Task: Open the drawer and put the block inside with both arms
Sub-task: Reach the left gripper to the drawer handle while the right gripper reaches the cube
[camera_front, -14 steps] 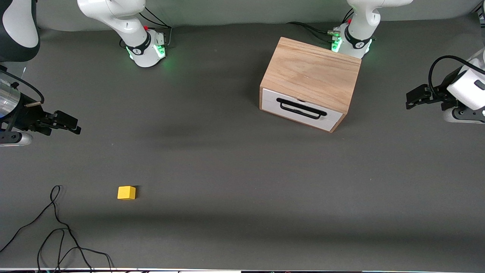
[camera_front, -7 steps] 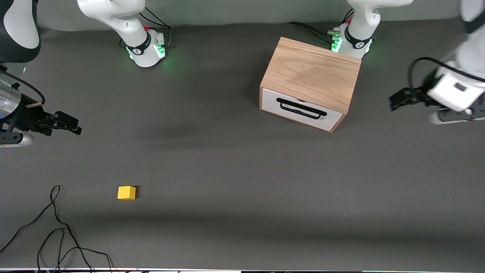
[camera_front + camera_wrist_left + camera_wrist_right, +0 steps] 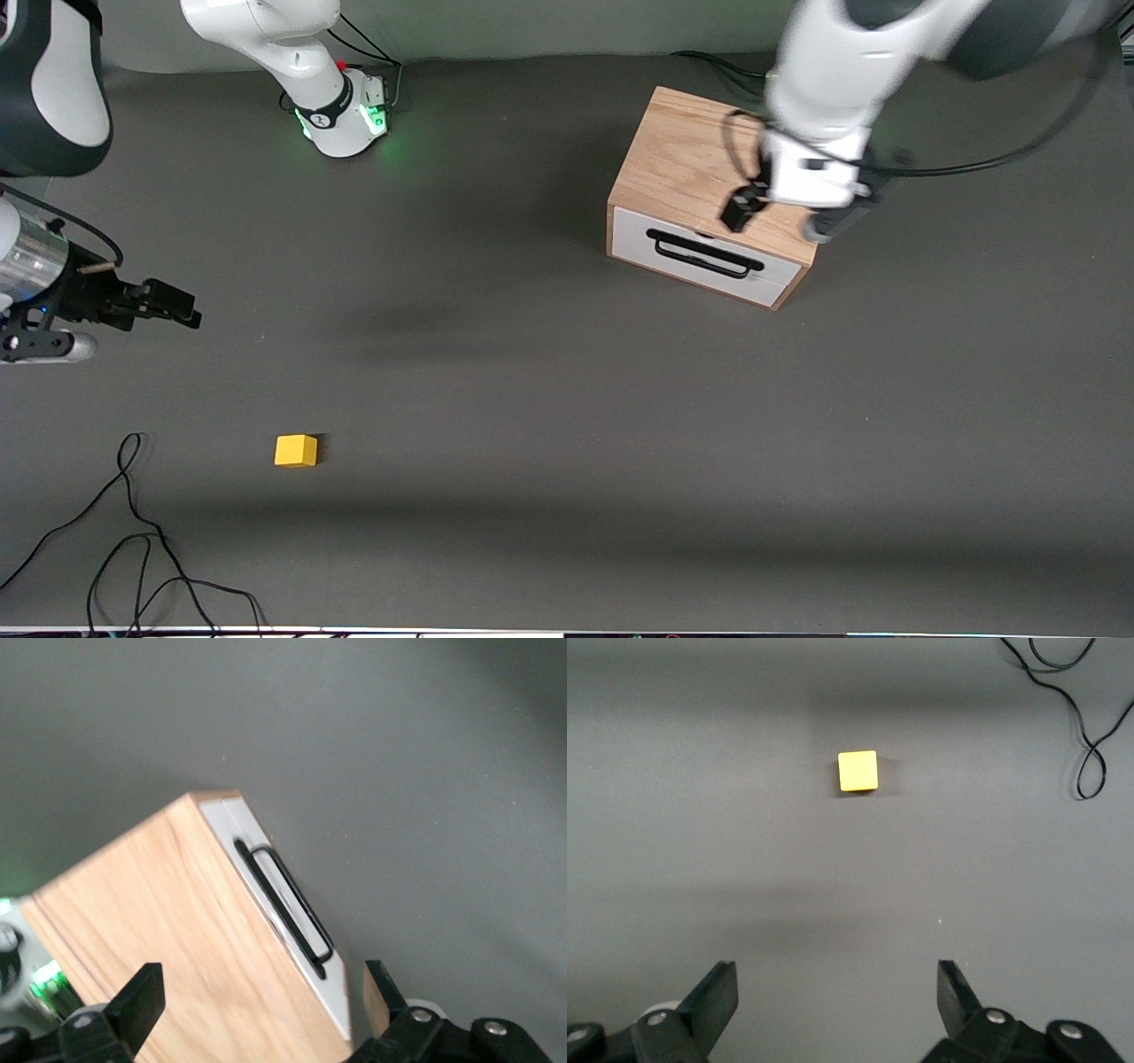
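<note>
Left gripper: the left gripper [image 3: 742, 213] is hanging in the upper right of the front view, over the top of the cabinet [image 3: 709, 168] close to its front edge; in the left wrist view its fingers [image 3: 133, 1003] are standing wide apart with nothing between them.
Handle: the black wire handle [image 3: 704, 254] is lying flat across the white front of the drawer [image 3: 638, 244], just below the gripper in the front view; the drawer is sitting fully shut.
Step in hand, as I judge it: the left arm is lining up to take the handle, so the open fingers should be straddling the wire near its middle, one above and one below, before closing.
Doing it well: the pull should be running straight out along the slant of the cabinet, toward the lower part of the frame, or the light box may be dragging along with it.
Right gripper: the right gripper [image 3: 164, 303] is waiting at the left edge of the front view, over bare table [image 3: 532, 425], its fingers [image 3: 709, 999] spread wide and empty.
Block: the yellow block [image 3: 296, 450] is resting on the table in the lower left of the front view, well apart from the cabinet and below the right gripper in that frame.
Cable: a loose black cable [image 3: 133, 532] is lying near the block, so the right arm's descent should be keeping off it.
</note>
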You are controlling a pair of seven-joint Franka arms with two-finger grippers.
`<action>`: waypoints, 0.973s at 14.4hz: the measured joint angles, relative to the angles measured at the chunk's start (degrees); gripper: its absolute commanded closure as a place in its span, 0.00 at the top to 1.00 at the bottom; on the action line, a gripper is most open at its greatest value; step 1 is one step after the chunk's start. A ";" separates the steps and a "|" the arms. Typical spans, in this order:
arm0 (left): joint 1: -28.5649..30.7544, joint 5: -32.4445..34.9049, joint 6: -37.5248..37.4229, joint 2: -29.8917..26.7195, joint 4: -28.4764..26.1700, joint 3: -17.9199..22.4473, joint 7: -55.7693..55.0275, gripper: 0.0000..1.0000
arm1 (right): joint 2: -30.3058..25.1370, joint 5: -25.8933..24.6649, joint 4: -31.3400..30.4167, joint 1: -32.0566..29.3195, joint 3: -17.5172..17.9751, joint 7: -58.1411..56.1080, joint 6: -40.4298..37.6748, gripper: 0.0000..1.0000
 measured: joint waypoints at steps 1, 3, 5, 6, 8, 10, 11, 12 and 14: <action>-1.94 1.42 0.28 1.54 0.14 -0.52 -6.82 1.00 | 0.87 0.00 0.61 -0.07 -0.02 0.00 0.21 1.00; -4.75 3.06 0.76 4.96 0.76 -0.73 -17.15 1.00 | 2.53 -0.05 2.32 -0.20 -0.12 -0.03 0.48 1.00; -5.06 3.27 0.82 7.44 1.79 -0.57 -21.06 1.00 | 3.80 -0.11 4.00 -0.27 -0.15 -0.08 0.48 1.00; -4.89 3.27 0.83 7.99 2.11 -0.26 -21.57 1.00 | 4.20 -0.15 4.43 -0.28 -0.15 -0.10 0.47 1.00; -4.08 3.24 0.83 8.32 2.45 0.35 -21.94 1.00 | 4.93 -0.19 4.87 -0.28 -0.15 -1.08 0.45 1.00; -2.69 2.58 1.08 9.01 2.29 0.59 -22.02 1.00 | 6.24 -0.20 5.72 -0.32 -0.16 -2.69 0.45 1.00; -1.86 2.11 1.90 9.73 1.93 0.64 -22.02 1.00 | 7.18 -0.20 6.21 -0.37 -0.18 -3.10 0.46 1.00; -1.06 1.74 3.56 10.53 0.98 0.66 -22.02 1.00 | 8.19 -0.20 6.60 -0.39 -0.21 -3.33 0.47 1.00; -0.19 0.72 7.17 11.89 -1.79 0.67 -22.02 1.00 | 10.31 -0.23 7.06 -0.44 -0.26 -3.54 0.55 1.00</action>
